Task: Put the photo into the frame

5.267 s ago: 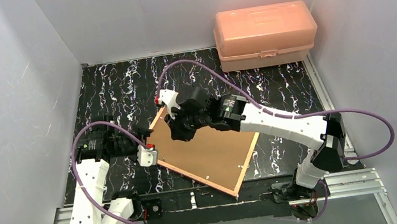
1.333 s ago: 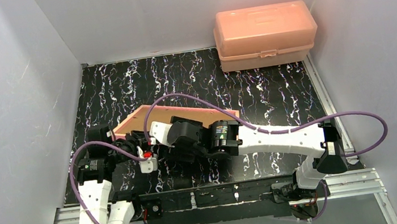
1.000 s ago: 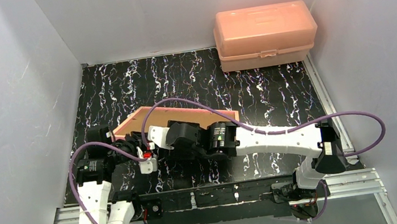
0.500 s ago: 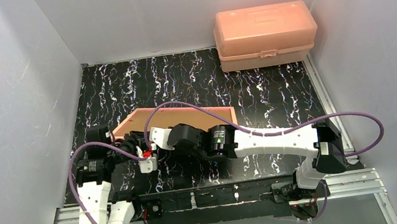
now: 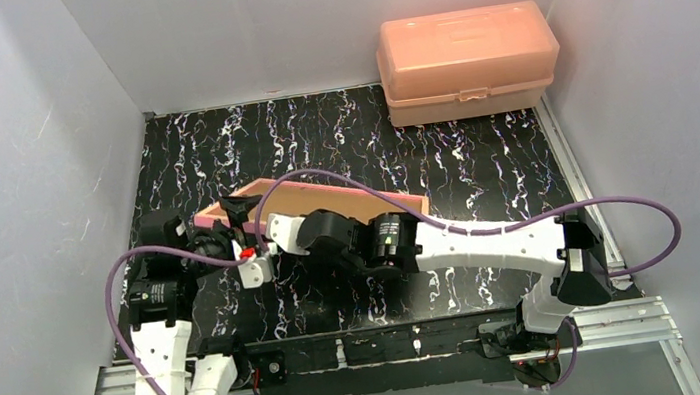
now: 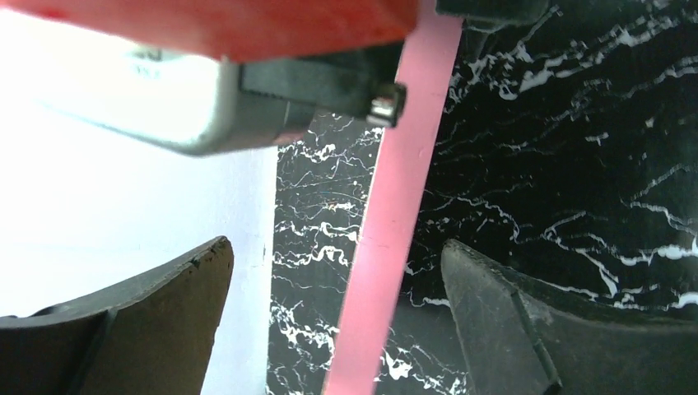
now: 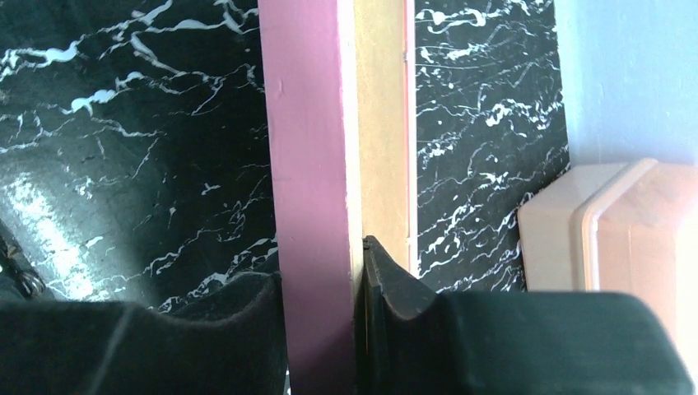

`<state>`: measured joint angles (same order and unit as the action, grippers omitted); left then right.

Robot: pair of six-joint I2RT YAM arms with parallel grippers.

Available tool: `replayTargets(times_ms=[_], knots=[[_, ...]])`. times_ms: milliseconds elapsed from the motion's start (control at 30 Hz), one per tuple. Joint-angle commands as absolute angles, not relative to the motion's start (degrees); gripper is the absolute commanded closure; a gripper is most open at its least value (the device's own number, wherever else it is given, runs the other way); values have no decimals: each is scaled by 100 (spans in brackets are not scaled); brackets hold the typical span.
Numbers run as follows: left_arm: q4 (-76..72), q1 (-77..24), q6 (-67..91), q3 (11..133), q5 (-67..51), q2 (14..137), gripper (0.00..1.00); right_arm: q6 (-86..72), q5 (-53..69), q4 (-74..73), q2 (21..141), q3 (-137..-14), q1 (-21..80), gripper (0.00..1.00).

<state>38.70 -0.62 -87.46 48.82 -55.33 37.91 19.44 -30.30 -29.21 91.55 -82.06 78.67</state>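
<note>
R gripper (image 7: pixel 321 284) pinching frame (image 7: pixel 304 123) rim; L gripper (image 6: pixel 337 271) gaping astride it, not touching. Frame prob. stiff, light, breakable: gripping rim only.

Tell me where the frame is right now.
Top view: the frame is tilted up on edge, left of centre over the table, clamped by the right pincer, with the open left pincer straddling its pink rim.
</note>
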Motion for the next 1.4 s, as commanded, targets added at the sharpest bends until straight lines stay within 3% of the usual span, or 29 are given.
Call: replayTargets(times_ms=[0,267,567,700,1000,1367], knots=[[3057,-38,-7131,5291,-5541,4053,2,1663,-3340,-2962,9131,-9006,7792,96],[2138,634,-3817,6261,-5406,4993,2,975,-2926,-3735,9719,-10364,7340,96],[2326,1537,-791,7582,-5209,5971,2,-181,-2360,-4507,10802,-12668,7041,99],[2516,1794,-572,7578,-5282,5888,1,-1015,-1739,-4645,11218,-13453,6690,99],[2763,2135,-677,7249,-5527,5671,1,-2787,453,-3790,11062,-12687,5003,99],[2750,2191,-676,6890,-5923,5491,2,-3373,1464,-3870,11526,-13159,3896,99]])
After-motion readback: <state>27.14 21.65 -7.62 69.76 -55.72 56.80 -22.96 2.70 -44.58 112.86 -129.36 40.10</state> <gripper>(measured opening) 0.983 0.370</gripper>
